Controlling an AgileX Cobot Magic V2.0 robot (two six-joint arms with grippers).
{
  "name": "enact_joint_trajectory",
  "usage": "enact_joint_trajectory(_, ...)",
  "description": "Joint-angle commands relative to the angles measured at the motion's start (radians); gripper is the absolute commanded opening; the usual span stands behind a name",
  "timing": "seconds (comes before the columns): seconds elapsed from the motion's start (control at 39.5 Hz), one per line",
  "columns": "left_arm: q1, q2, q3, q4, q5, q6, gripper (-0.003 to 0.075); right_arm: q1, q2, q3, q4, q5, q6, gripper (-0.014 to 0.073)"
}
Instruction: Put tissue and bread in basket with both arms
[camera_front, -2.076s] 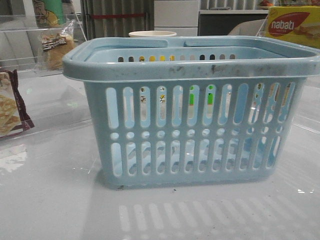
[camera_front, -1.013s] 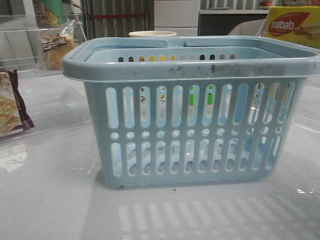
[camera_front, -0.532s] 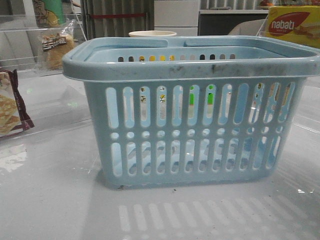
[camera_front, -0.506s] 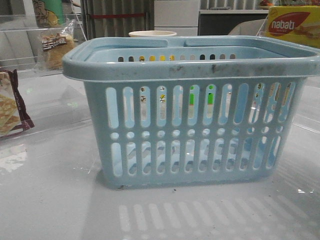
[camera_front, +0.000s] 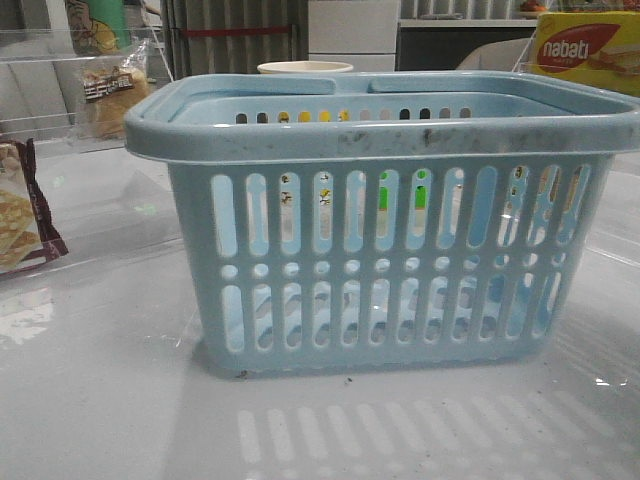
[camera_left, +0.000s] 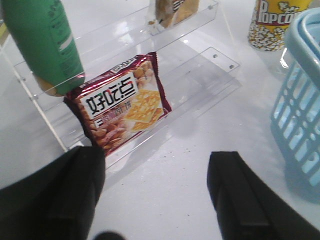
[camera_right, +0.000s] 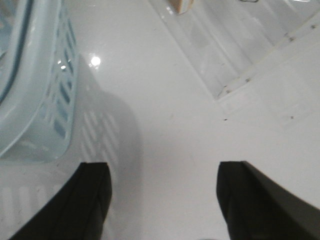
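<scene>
nothing on the table looks any different from the earlier front pictures: the basket (camera_front: 385, 215) stands where it did, filling the middle of the white table (camera_front: 100, 400), and the bread (camera_front: 110, 92) sits on the same clear shelf (camera_front: 60, 125) far left behind it. neither arm shows in the front view.

the left wrist view adds what the front one cuts off. the left gripper (camera_left: 157, 192) hangs over bare table with its two black fingers (camera_left: 240, 200) spread wide, nothing between them. just beyond it a maroon-edged cracker packet (camera_left: 120, 107) leans on the lower step of the shelf, a green bottle (camera_left: 42, 42) stands beside it, the bread's bag (camera_left: 172, 10) peeks in on the upper step, and a popcorn cup (camera_left: 272, 22) stands behind the basket's corner (camera_left: 300, 100).

the right wrist view shows the right gripper (camera_right: 162, 200) likewise spread apart and holding nothing, over the table beside the basket's wall (camera_right: 35, 80), with a second clear shelf (camera_right: 235, 45) further off. a yellow nabati box (camera_front: 585, 48) shows only in the front view. the tissue cannot be made out in any view.
</scene>
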Motion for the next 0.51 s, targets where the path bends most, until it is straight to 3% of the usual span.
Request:
enact_joint_trajectory(0.0, -0.065, 0.002, -0.029, -0.006, -0.078, -0.001, 0.0507, -0.068, 0.041, -0.098, -0.003, -0.075, 0.004, 0.0560)
enact_joint_trajectory(0.28, -0.215, 0.002, -0.029, -0.006, -0.095, -0.001, 0.0507, -0.172, 0.272, -0.332, -0.003, -0.084, 0.004, 0.0560)
enact_joint_trajectory(0.48, -0.211, 0.002, -0.029, -0.007, -0.096, -0.001, 0.0507, -0.172, 0.471, -0.516, -0.002, -0.052, 0.004, 0.0560)
